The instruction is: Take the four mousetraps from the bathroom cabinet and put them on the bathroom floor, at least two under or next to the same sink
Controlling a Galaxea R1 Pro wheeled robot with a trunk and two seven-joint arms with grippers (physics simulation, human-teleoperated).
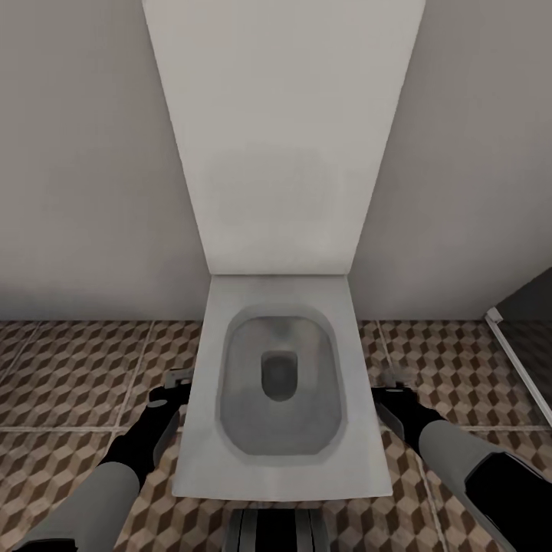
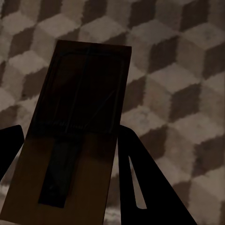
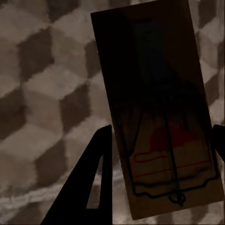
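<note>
The bathroom floor [image 1: 77, 383], tiled in a brown and beige cube pattern, is seen from the head view beneath a pale wall [image 1: 84, 153]. A white toilet [image 1: 280, 383] with a tall tank panel is centred against that wall, and a dark shower edge [image 1: 521, 360] is located at the far right.

Both arms are extended forward and downward, one along each side of the toilet bowl. The left arm [image 1: 115, 475] is held low beside the bowl, with the left gripper [image 1: 172, 387] close above the tiles. The right arm [image 1: 468, 468] is posed likewise, with the right gripper [image 1: 387, 383] near the bowl's other side.

In the left wrist view, a mousetrap [image 2: 77, 131] is pinched between the dark fingers [image 2: 145, 183] above the tiles. In the right wrist view, a second mousetrap [image 3: 159, 112], with its wire frame visible, is clamped between the fingers [image 3: 91, 183].
</note>
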